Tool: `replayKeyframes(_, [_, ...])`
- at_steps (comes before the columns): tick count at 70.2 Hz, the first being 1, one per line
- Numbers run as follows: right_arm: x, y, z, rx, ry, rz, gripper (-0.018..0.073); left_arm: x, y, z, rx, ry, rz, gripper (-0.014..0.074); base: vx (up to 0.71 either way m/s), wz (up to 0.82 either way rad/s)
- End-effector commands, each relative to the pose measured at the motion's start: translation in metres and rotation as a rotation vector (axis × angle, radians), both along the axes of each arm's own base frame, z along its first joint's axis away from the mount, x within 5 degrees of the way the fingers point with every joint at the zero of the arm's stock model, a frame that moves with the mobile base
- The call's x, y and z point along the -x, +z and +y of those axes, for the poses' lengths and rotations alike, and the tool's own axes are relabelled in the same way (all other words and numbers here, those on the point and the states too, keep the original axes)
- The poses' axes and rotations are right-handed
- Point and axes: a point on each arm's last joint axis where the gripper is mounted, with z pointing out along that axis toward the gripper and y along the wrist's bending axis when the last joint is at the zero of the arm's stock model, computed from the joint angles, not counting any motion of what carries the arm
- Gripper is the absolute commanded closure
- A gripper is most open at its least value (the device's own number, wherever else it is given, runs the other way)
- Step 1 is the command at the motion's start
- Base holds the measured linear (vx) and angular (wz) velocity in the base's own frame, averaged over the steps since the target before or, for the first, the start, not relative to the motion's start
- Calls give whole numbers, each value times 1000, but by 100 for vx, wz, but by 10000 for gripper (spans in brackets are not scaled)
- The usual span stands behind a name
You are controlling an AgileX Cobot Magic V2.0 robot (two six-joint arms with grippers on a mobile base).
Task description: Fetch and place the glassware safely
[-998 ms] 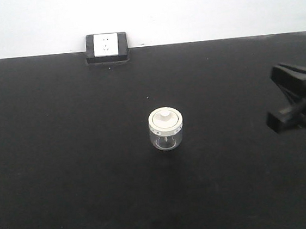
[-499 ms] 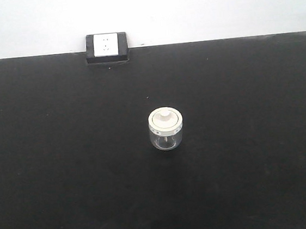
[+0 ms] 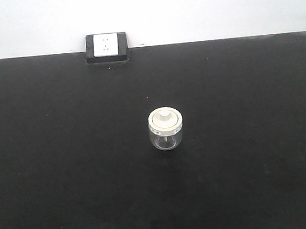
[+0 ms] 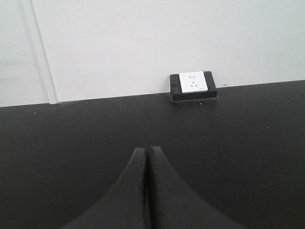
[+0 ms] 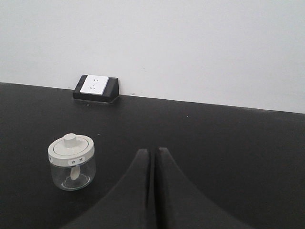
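So the glass jar [image 3: 166, 129] stands upright mid-surface [image 3: 67, 183], alone, well apart from the socket block [image 3: 106, 47] at the back edge. Left gripper [image 4: 147, 152] and right gripper [image 5: 154, 153] both have jaws pressed together, holding nothing; jar sits left of and ahead of the right one. Likely light, rigid, slick and breakable. Cream lid [image 5: 70, 144] with knob probably just rests loose, so don't lift by it: grip the clear body low, across its width, modest force
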Motion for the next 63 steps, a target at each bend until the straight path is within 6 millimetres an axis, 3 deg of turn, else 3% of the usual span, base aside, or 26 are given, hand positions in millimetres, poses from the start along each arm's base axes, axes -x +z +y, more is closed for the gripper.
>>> replayKeyframes(1, [0,13,2,-7,22,-72,563,-1,17,-1,12,-8,-97,603,0,0])
replayKeyframes(63, [0,13,2,-7,22,-72,563,0,16,-1,12,-6,-92,603,0,0])
